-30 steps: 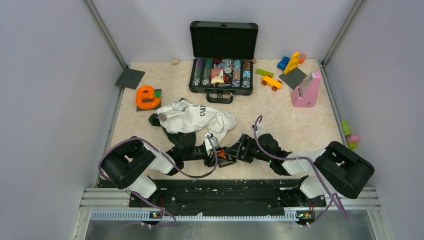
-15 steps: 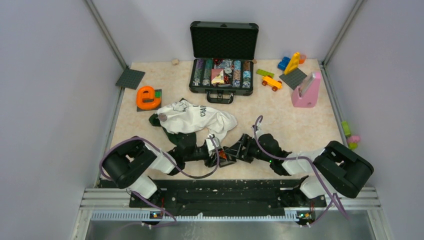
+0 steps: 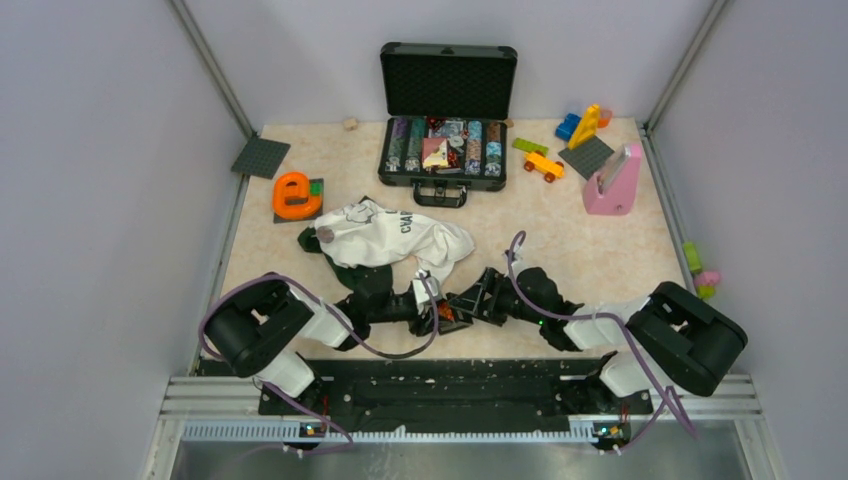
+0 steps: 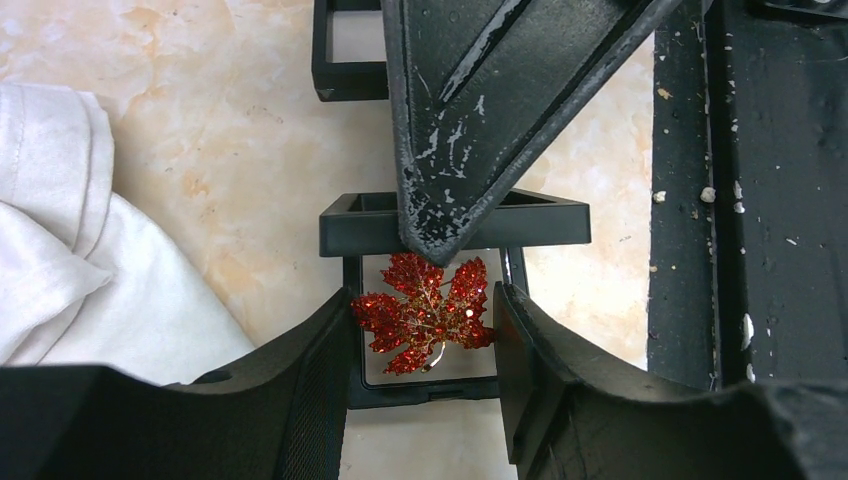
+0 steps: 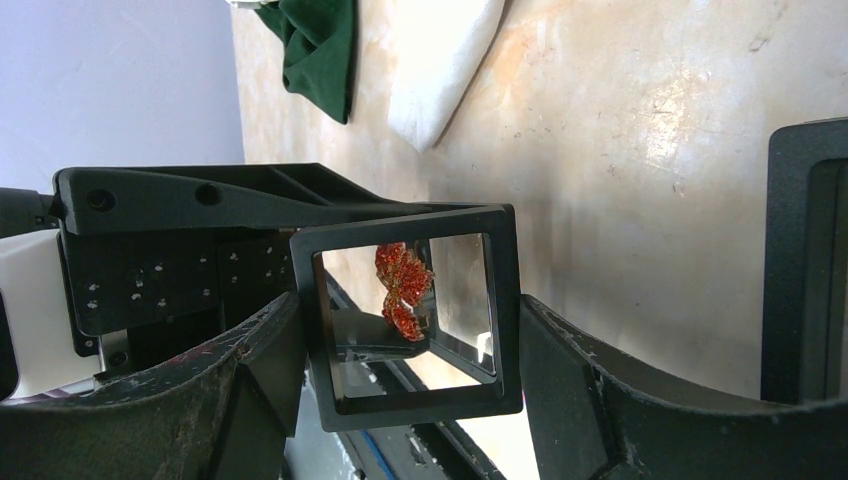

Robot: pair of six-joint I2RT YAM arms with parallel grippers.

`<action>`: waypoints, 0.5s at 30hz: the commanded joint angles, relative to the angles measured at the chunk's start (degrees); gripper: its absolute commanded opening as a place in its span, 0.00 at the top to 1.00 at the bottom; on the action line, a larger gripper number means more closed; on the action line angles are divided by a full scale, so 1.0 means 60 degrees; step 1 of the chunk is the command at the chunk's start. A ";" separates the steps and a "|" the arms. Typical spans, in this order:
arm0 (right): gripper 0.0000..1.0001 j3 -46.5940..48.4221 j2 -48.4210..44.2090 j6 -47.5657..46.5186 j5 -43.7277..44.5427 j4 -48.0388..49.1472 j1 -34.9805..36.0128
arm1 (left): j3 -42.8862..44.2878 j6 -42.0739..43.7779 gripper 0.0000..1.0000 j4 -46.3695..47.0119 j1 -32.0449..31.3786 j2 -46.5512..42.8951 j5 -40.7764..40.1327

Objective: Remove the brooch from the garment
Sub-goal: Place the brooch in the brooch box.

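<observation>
Brooch [image 4: 425,315] in frame [image 5: 505,320] held by both grippers

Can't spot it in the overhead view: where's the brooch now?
In the left wrist view the brooch sits between the fingers of the left gripper, inside the black frame held by the right gripper, clear of the white garment.

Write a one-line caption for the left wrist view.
Left gripper holds a black frame with a red leaf brooch inside, white garment at left.
</observation>
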 commanded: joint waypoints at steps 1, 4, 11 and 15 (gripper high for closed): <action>0.62 -0.0090 -0.0114 -0.0034 -0.0035 0.0403 -0.0102 | 0.0132 0.0146 0.74 0.0064 -0.0053 -0.0119 0.0328; 0.62 -0.0092 -0.0126 -0.0033 -0.0036 0.0400 -0.0102 | 0.0241 0.0230 0.74 -0.0041 -0.0095 -0.0037 0.0274; 0.62 -0.0151 -0.0093 -0.0019 -0.0044 0.0521 -0.0102 | 0.0435 0.0307 0.73 -0.0178 -0.0106 0.0108 0.0147; 0.62 -0.0166 -0.0003 0.0012 -0.0079 0.0647 -0.0102 | 0.0509 0.0299 0.73 -0.0188 -0.0123 0.0223 0.0238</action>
